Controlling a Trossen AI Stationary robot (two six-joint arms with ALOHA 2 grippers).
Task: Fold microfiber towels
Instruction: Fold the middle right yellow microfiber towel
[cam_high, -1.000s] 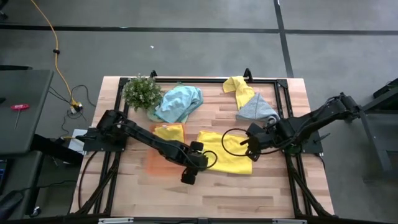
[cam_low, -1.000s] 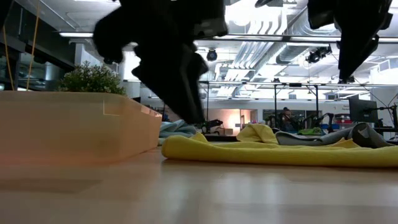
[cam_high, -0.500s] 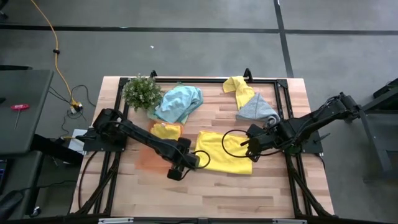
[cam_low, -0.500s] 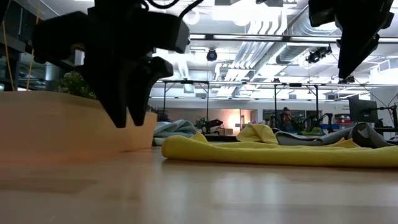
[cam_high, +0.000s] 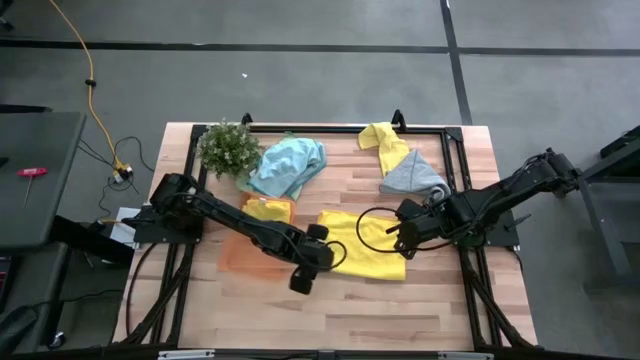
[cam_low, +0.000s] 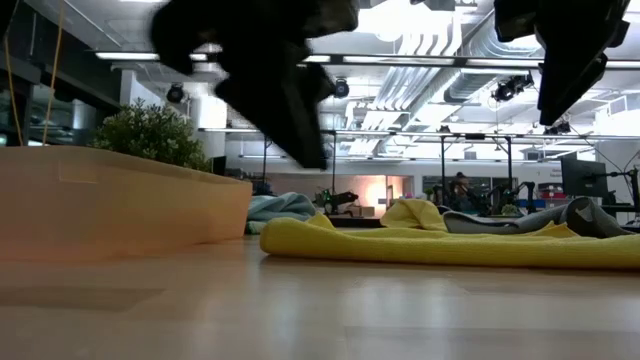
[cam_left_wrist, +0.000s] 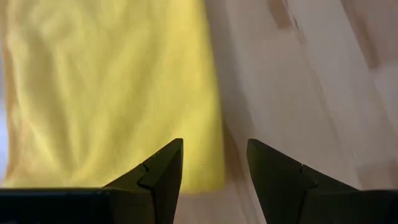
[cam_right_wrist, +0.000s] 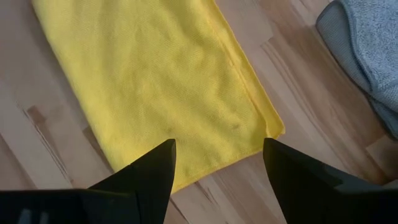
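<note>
High view, counter (cam_high: 330, 310): a pale wooden plank top that carries all the cloths and both arms.
Flat yellow towel (cam_high: 372, 248): spread near the middle of the counter, between the two grippers; in the low view (cam_low: 450, 245) it lies as a low yellow ridge.
Blue-teal towel (cam_high: 288, 165): bunched at the far side, just beside the plant.
Orange tray (cam_high: 240, 250): flat on the counter under the left arm; a small folded yellow towel (cam_high: 270, 209) lies in its far end.
Grey towel (cam_high: 411, 174): crumpled at the far right, touching a rumpled yellow towel (cam_high: 385, 142) beside it.
Plant (cam_high: 227, 147): small and bushy, at the far left corner.
Left gripper (cam_high: 303, 280): at the flat yellow towel's left edge, raised off the counter; its fingers (cam_left_wrist: 163, 172) stand a modest gap apart with nothing between them, above the towel's corner and bare wood.
Right gripper (cam_high: 397, 232): above the flat yellow towel's right edge; its fingers (cam_right_wrist: 146, 177) are spread wide, holding nothing, with a towel corner and wood showing in the gap.
</note>
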